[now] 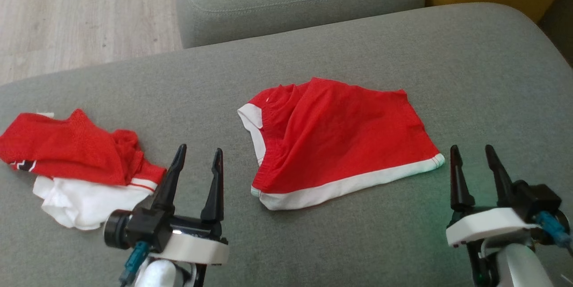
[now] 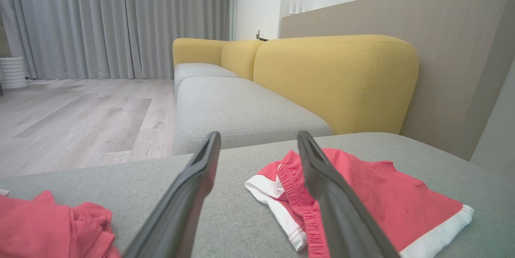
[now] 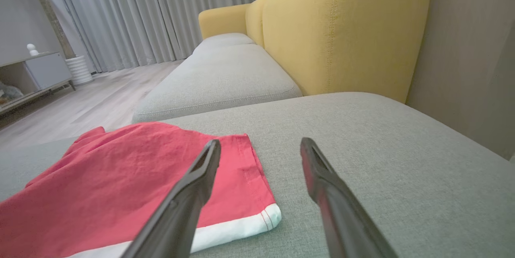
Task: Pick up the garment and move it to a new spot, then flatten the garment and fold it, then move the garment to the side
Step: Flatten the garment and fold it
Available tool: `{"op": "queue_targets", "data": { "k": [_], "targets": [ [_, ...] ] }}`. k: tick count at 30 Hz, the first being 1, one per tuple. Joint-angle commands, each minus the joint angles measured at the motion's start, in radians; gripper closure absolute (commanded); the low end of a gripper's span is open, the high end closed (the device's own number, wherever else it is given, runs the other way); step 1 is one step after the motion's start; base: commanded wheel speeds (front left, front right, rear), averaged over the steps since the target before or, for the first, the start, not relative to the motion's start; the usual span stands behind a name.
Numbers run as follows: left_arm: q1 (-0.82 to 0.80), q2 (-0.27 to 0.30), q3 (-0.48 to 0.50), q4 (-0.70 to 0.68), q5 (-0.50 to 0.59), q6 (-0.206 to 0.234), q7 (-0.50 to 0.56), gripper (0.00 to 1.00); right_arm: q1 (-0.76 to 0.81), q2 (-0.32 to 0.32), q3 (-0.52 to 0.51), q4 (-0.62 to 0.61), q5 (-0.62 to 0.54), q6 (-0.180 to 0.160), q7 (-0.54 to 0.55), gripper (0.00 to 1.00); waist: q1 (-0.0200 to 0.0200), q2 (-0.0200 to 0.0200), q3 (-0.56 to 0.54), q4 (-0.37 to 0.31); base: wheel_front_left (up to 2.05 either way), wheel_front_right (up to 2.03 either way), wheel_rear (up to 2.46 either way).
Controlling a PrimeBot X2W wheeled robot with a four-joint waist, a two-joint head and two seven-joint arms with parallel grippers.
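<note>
The red garment (image 1: 340,139) is laid partly spread at the middle of the grey sofa seat (image 1: 447,54), seemingly placed for flattening. The left pincer (image 1: 200,149) and right pincer (image 1: 471,148) are held released and empty near the seat's front edge, probably readied for the hem corners. A crumpled heap (image 1: 76,166) is seen at the seat's left end.
</note>
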State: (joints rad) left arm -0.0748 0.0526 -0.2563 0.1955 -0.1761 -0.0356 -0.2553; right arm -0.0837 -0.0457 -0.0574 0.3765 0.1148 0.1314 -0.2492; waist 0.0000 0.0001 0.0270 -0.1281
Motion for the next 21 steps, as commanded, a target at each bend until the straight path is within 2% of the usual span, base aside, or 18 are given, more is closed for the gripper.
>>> {"op": "queue_targets", "data": {
  "k": [1,5,10,16,21],
  "targets": [
    [-0.041,-0.001,0.027,-0.026,-0.002,-0.003,-0.006,0.00,-0.041,-0.004,0.020,-0.037,0.006,-0.001,-0.008,0.00,0.0000,-0.0001,0.003,-0.002,0.00,0.00,0.00],
    [-0.049,0.012,-0.010,0.030,0.010,-0.037,-0.003,0.00,-0.055,-0.004,0.023,-0.046,0.017,-0.001,-0.009,0.00,0.0000,-0.0001,0.015,-0.007,0.00,0.00,0.00],
    [-0.095,0.054,-0.124,0.118,-0.002,-0.086,0.089,0.00,-0.055,-0.004,0.010,-0.042,0.050,-0.001,-0.011,0.00,0.0000,-0.0001,0.040,-0.005,0.00,0.00,0.00],
    [-0.163,0.125,-0.221,0.173,-0.024,-0.094,0.159,0.00,-0.078,-0.004,0.011,-0.029,0.070,-0.001,-0.012,0.00,0.0000,-0.0001,0.067,-0.015,0.00,0.00,0.00],
    [-0.200,0.150,-0.280,0.221,-0.049,-0.095,0.190,0.00,-0.094,-0.004,0.015,-0.028,0.073,-0.001,-0.012,0.00,0.0000,-0.0001,0.081,-0.027,0.00,0.00,0.00]
  ]
}}
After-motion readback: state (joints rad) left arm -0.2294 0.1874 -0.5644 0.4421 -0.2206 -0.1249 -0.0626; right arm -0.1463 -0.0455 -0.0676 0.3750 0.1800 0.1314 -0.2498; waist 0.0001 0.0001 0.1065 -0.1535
